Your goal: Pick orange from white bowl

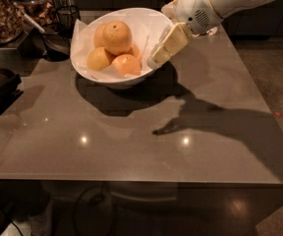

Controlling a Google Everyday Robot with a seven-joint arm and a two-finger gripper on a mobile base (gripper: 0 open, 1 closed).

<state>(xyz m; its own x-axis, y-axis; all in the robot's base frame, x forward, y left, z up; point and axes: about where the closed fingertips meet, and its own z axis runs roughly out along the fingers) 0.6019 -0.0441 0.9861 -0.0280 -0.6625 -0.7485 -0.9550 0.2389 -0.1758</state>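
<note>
Grey counter [131, 151]. My gripper [167, 47] at right rim of white bowl [113, 81]; jaws fully open. Risk: I bump rim, orange [117, 36] rolls away.

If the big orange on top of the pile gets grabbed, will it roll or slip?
Likely to roll: the orange is round and perched on smaller fruit in the white bowl. Its matte peel probably grips well. The gripper hangs at the bowl's rim, beside the pile.
</note>
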